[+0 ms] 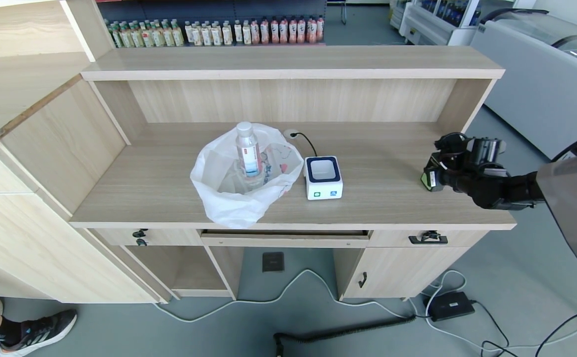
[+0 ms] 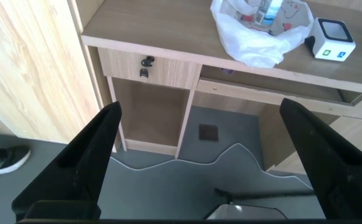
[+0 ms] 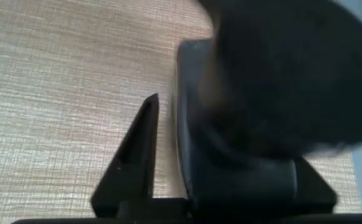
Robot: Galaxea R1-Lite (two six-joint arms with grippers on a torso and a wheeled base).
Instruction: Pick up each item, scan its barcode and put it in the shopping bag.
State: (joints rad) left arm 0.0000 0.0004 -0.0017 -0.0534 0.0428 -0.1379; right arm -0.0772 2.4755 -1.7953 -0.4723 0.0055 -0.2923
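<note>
Left hand (image 2: pixel 200 104) released | right hand (image 1: pixel 432 176): cannot tell | bottle (image 1: pixel 248 151) in shopping bag (image 1: pixel 219 198): likely slick, rigid; grasp mid-body

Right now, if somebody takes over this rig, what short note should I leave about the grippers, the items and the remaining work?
Left gripper: open, empty, raised in front of the counter's left part.
Right gripper: over the counter's right end; I cannot tell if it holds anything.
Bottle stands upright inside the shopping bag; scanner sits beside the bag, on its right.
Done: bottle bagged. Left: check the right gripper; scan and bag any item there.
</note>
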